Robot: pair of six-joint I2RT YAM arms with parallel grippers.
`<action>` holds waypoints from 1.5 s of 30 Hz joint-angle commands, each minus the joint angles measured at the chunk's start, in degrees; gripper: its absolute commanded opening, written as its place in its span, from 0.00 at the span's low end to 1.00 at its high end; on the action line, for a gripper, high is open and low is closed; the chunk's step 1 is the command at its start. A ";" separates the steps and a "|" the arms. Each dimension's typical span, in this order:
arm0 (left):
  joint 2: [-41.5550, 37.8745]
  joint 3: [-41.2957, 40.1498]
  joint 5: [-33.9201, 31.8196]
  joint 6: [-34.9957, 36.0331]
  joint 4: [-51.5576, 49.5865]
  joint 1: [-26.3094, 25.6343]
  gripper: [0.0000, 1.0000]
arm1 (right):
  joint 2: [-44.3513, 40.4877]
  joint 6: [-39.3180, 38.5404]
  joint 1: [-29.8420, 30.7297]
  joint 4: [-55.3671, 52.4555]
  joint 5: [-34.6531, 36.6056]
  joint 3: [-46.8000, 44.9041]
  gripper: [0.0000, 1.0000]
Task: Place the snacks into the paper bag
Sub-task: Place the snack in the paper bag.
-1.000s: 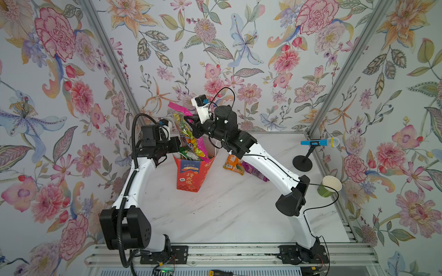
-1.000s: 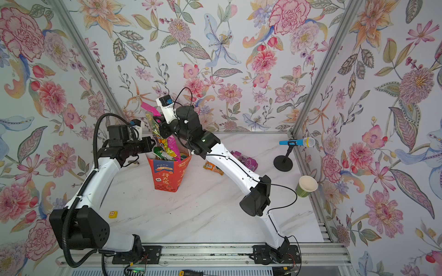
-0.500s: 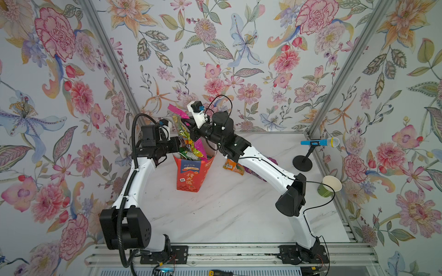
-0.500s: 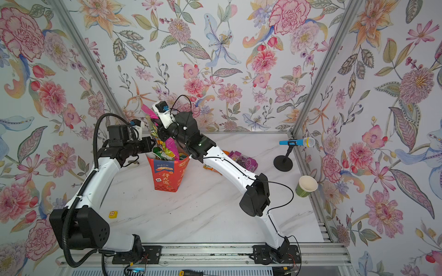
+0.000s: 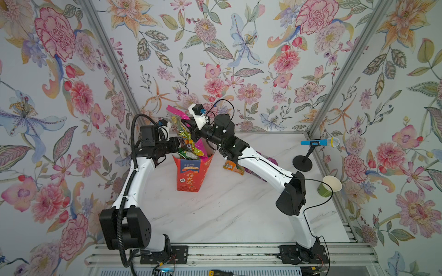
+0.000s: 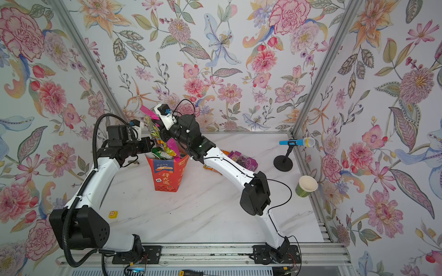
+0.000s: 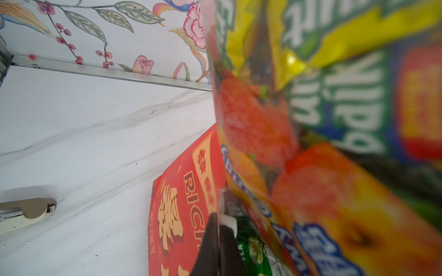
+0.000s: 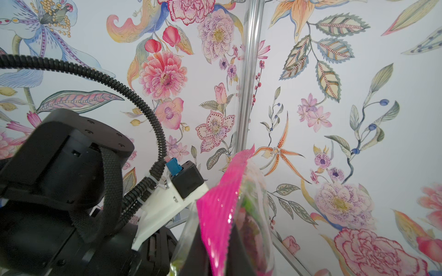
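1. Found the bag (image 5: pixel 192 174) upright mid-table, mouth crammed with snacks (image 5: pixel 187 154). Saw green and yellow wrappers poking over the rim in both top views.
2. Spotted left gripper (image 5: pixel 178 146) at the bag's 9 o'clock rim, jaws clamped shut on the paper edge. Confirmed it in the left wrist view, with dark fingers (image 7: pixel 216 239) nipping the red wall.
3. Caught right gripper (image 5: pixel 191 131) above the mouth at 12 o'clock, jaws all but closed on the magenta packet (image 5: pixel 178 112). Noted the top seal sticking up and the lower end seemingly down among the other wrappers.
4. Judged that packet only partly in: tall, tilted, not yet let go.
5. Counted two left on the table (image 5: pixel 215 210). Placed the orange packet (image 5: pixel 233 166) near the bag at 3 o'clock. Placed the purple packet (image 6: pixel 242 159) farther the same way, partly hidden by the right arm.
6. Passed over the cup (image 5: pixel 328 186) out by the wall at 3 o'clock, no part of this job.
7. Reckoned the job past halfway, with most packets in or going in and two to fetch. Could not tell the exact number inside from that pile.
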 commanded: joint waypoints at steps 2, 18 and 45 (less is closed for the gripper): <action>-0.78 1.06 2.71 0.33 3.24 -0.09 0.00 | 1.07 -1.86 -0.63 6.97 -0.86 1.52 0.00; -0.86 1.17 3.11 0.11 3.46 0.29 0.00 | -3.00 -3.98 -0.51 4.33 -1.37 -5.21 0.47; -1.12 0.88 3.24 -0.11 3.60 0.62 0.00 | -10.46 3.70 -2.98 -31.10 2.93 9.60 0.68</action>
